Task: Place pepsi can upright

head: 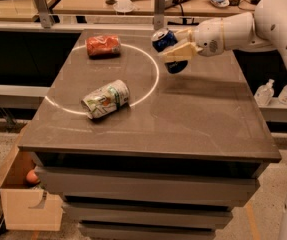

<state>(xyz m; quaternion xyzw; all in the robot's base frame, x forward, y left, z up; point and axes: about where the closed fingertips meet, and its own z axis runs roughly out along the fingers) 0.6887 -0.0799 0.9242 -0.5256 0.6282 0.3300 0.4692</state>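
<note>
Cans: three, one pepsi can (162,39), one orange can (103,45), one white-and-green can (105,99).
Arm: reaches in from the right, over the table (208,114).
Gripper (173,47): pinching the tilted pepsi can in the air.

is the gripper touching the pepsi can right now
Touching. The camera view shows the gripper shut on the pepsi can, its fingers pressed against the blue side, holding it tilted over the far right part of the table.
</note>
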